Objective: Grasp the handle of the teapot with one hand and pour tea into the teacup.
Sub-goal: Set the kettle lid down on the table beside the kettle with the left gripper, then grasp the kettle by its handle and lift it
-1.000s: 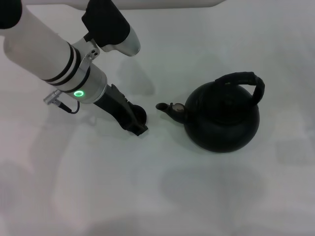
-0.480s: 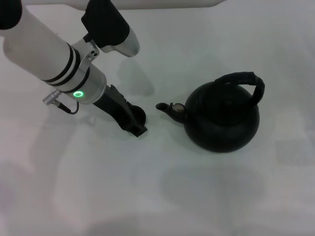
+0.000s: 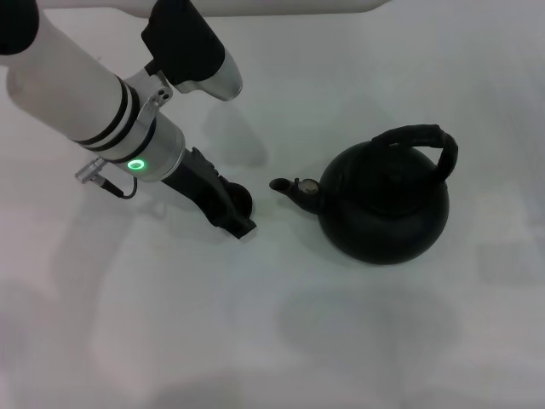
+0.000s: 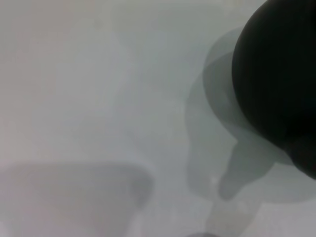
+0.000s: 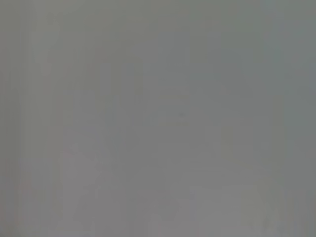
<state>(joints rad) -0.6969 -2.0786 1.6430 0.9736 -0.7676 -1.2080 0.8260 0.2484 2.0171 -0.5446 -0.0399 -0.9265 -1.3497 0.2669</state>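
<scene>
The black teapot (image 3: pixel 385 204) stands on the white table (image 3: pixel 358 341), its spout toward the teacup (image 3: pixel 241 199). The left gripper (image 3: pixel 234 217) hides most of the cup; its grasp cannot be told.

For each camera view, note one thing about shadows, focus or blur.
Head view: sharp; the round matte black teapot throws only faint, overlapping shadows on the white table. Left wrist view: a blurred black round shape, out of focus, fills one corner, with layered grey shadows beside it. Right wrist view: flat featureless grey, nothing resolvable.
</scene>
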